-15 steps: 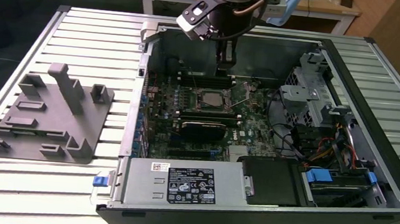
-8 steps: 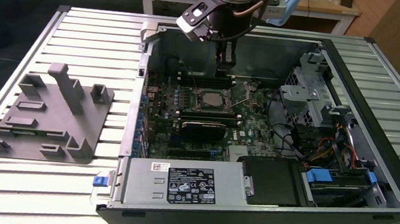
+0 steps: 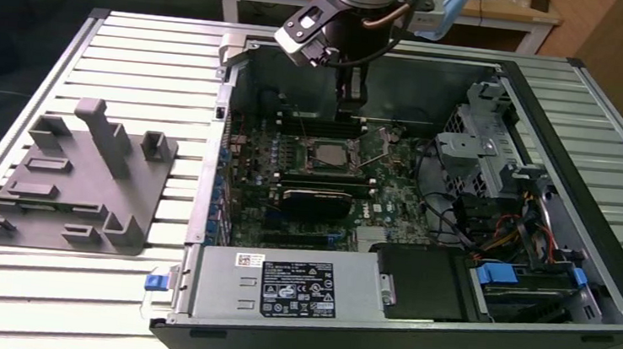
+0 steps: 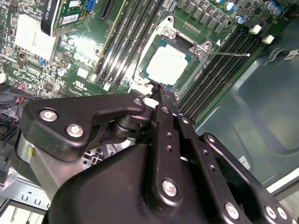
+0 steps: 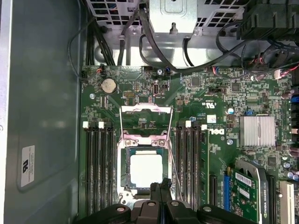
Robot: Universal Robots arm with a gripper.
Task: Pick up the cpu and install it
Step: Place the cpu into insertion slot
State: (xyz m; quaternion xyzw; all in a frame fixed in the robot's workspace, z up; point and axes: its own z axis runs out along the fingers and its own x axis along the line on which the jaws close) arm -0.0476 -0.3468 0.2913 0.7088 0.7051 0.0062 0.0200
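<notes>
The cpu (image 5: 146,169) lies flat in the motherboard's socket, its silver top bare; it also shows in the second wrist view (image 4: 167,65) and the exterior view (image 3: 328,155). The socket's metal load plate (image 5: 146,117) is swung open beside it. My gripper (image 5: 160,188) hangs just above the socket's edge, its black fingers pressed together with nothing between them. In the exterior view the gripper (image 3: 347,103) reaches down inside the open computer case, a little behind the cpu. The fingertips (image 4: 164,93) sit close to the socket frame, apart from the chip.
Memory slots (image 5: 99,168) flank the socket on both sides. A graphics card (image 3: 312,200), power supply (image 3: 285,286), drive cage (image 3: 483,147) and cables crowd the case. A grey plastic fixture tray (image 3: 68,183) stands on the slatted table at the exterior view's left.
</notes>
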